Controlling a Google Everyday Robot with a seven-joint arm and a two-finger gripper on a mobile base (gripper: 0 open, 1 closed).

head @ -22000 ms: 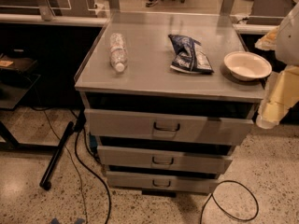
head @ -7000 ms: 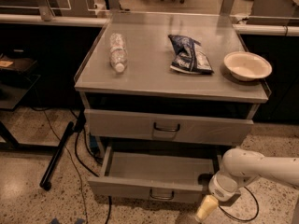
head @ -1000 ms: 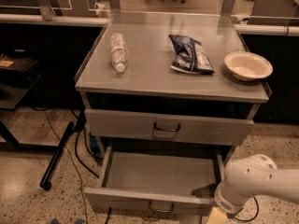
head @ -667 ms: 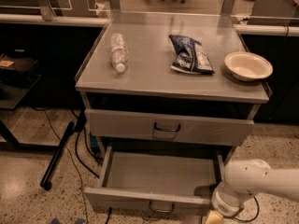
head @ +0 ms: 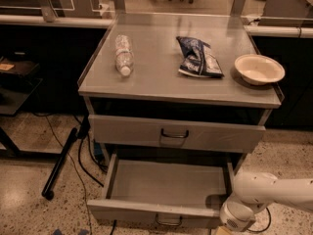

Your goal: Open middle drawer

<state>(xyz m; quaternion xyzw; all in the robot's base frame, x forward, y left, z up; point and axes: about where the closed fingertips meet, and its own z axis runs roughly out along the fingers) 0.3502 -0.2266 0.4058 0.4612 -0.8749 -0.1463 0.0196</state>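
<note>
The middle drawer (head: pixel 146 210) is pulled far out from the grey cabinet, and its plain grey tray interior (head: pixel 166 182) shows with nothing in it. Its small dark loop handle (head: pixel 168 222) sits at the centre of the front, near the bottom edge of the view. My white arm (head: pixel 264 192) reaches in from the right, and my gripper (head: pixel 226 228) is at the drawer's front right corner, mostly cut off by the bottom edge. The top drawer (head: pixel 176 135) above is shut. The bottom drawer is hidden under the open one.
On the cabinet top lie a plastic bottle (head: pixel 123 54), a dark blue chip bag (head: pixel 198 57) and a cream bowl (head: pixel 259 68). A black pole (head: pixel 58 163) and cables (head: pixel 85 155) lie on the floor to the left. Dark benches stand on both sides.
My arm and the middle drawer have moved. My arm has moved far down to the drawer's right front corner, and the middle drawer has been pulled out.
</note>
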